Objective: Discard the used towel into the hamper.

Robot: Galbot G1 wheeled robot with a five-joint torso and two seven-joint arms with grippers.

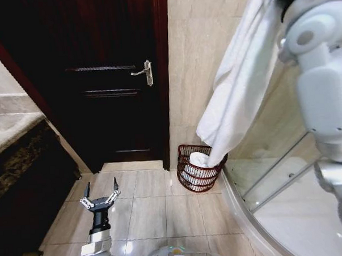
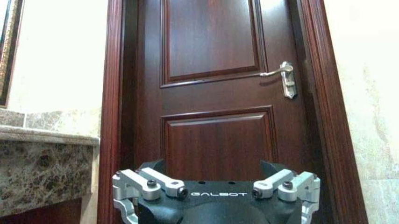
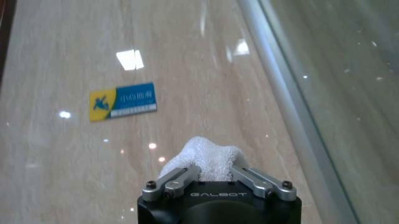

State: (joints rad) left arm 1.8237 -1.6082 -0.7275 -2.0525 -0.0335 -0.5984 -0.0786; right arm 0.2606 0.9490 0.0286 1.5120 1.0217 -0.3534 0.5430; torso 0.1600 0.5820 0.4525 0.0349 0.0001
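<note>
A white towel [image 1: 242, 74] hangs from high on the right, and its lower end rests inside the hamper [image 1: 188, 182], a dark reddish-brown slatted basket on the floor by the wall. In the right wrist view my right gripper [image 3: 210, 170] is shut on a bunched fold of the towel [image 3: 209, 156]. My right arm [image 1: 322, 70] is raised at the right. Low at the left, my left gripper [image 1: 100, 194] stands open over the floor tiles, well apart from the hamper. The left wrist view has the left gripper's base [image 2: 215, 193] facing the door.
A dark wooden door [image 1: 109, 79] with a metal handle [image 1: 144, 71] stands shut ahead. A stone counter [image 1: 12, 129] runs along the left. The curved shower curb and glass [image 1: 259, 198] lie to the right of the hamper. A blue and yellow sticker [image 3: 122, 101] is on the tiled surface.
</note>
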